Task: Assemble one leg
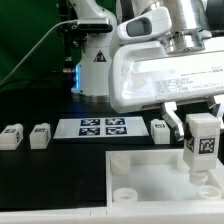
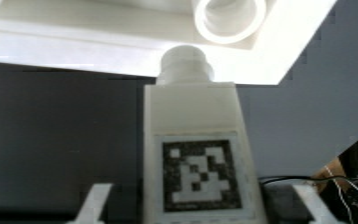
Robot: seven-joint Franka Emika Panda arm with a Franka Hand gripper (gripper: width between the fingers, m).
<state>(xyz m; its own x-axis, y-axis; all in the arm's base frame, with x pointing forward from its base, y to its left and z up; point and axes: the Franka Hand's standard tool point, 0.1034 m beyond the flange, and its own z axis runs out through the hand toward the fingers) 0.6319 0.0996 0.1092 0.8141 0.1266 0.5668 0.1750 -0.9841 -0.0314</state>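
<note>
Black table [image 1: 40,190] fills the lower scene. Above it, on the exterior view's right, is the white Panda arm [image 1: 165,70], its head pointing down.

Big white square panel [image 1: 150,172] lies flat on the table, front-right in the exterior view. It has round corner sockets; one socket [image 2: 229,18] shows clearly in the wrist view.

Marker board [image 1: 103,127] lies flat behind the panel, w/ four printed tags.

Gripper [image 1: 200,135] is closed partway on the leg [image 1: 203,148]. The jaws sit only as far apart as the leg is wide, one on each side. Wrist view shows the same: the leg [image 2: 197,130] stands centred btwn the two fingers [image 2: 98,203], which press its tagged end. Its black-and-white tag [image 2: 199,175] faces the cam, near the jaws.

The leg's rounded peg [image 2: 188,62] sticks out away from the gripper [image 2: 197,205], toward the panel [image 2: 87,45]. The peg tip is near the socket but a bit off to one side, not in it.

In the exterior view the leg is upright over the panel's right part. Can't tell if its lower end touches the panel.

Spare legs lie loose on the table. One [image 1: 11,136] and another [image 1: 40,135] are on the exterior view's left of the marker board. A third [image 1: 160,128] is just beside its right end.
</note>
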